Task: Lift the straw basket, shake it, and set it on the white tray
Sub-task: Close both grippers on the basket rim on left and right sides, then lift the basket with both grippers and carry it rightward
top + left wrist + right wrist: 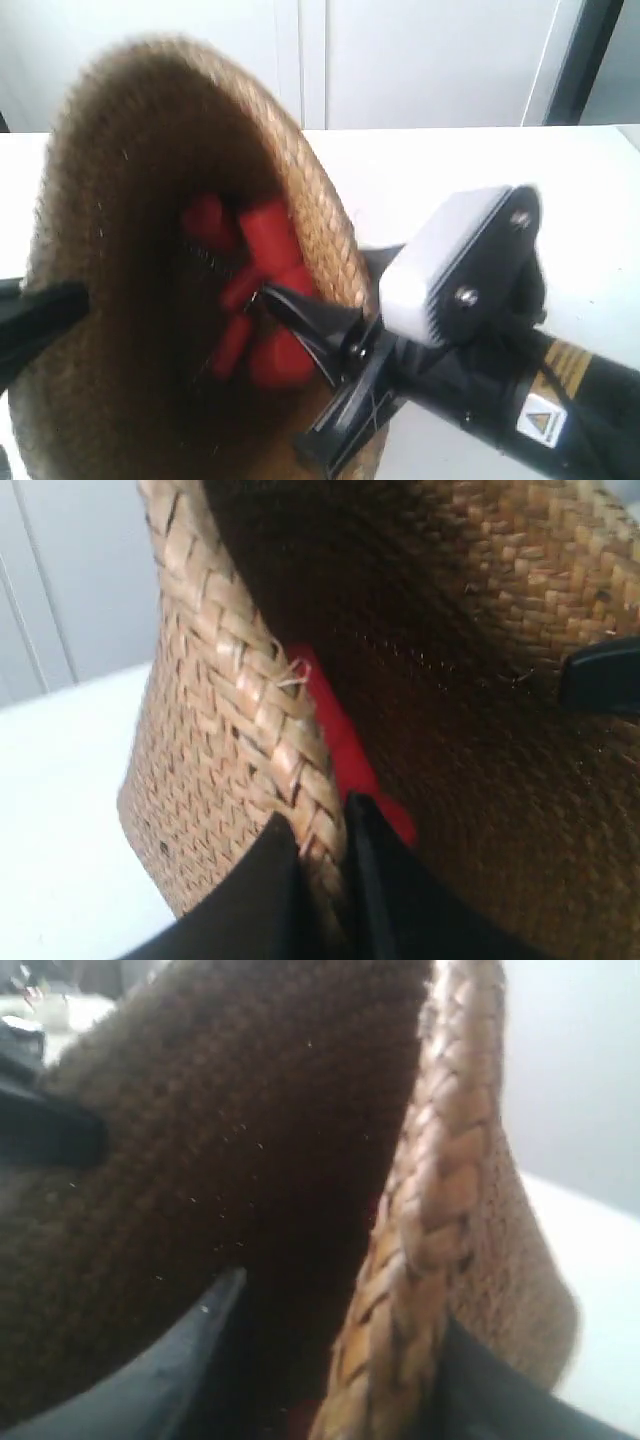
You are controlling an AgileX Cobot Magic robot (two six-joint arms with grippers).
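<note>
Large brown woven straw basket (120, 200) held clear of white tabletop (450, 160), mouth tipped toward exterior camera, red pieces (265, 240) inside. Left tool (322, 820) and right tool (345, 1310) each clenched on braided rim (250, 710). Step: lift-and-shake, likely. Next: level basket, lower onto white tray, which is out of view.

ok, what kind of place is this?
Probably a lab or office test bench: a plain white tabletop, a pale panelled wall behind it, and a brown woven straw basket as the prop.
</note>
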